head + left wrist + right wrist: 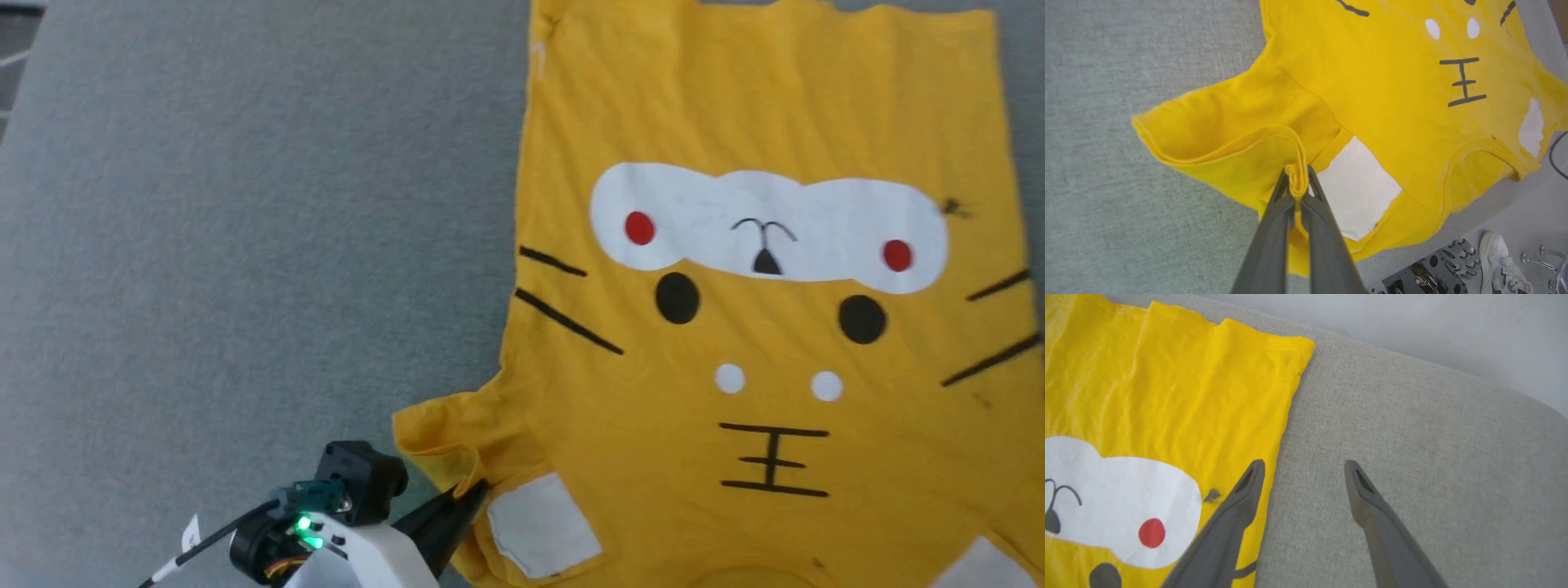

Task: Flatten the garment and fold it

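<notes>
Garment (767, 343) spread face-up on grey padded table (245, 245), collar end nearest robot.
Left gripper (1297, 174) clamped on a fold of the sleeve (1208, 134) hem; right gripper (1303, 467) spread wide, holding nothing, straddling the garment's side edge.

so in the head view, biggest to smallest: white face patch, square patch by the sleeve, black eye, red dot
On the garment:
1. white face patch
2. square patch
3. black eye
4. red dot
Both eyes look alike, as do both red dots.
</notes>
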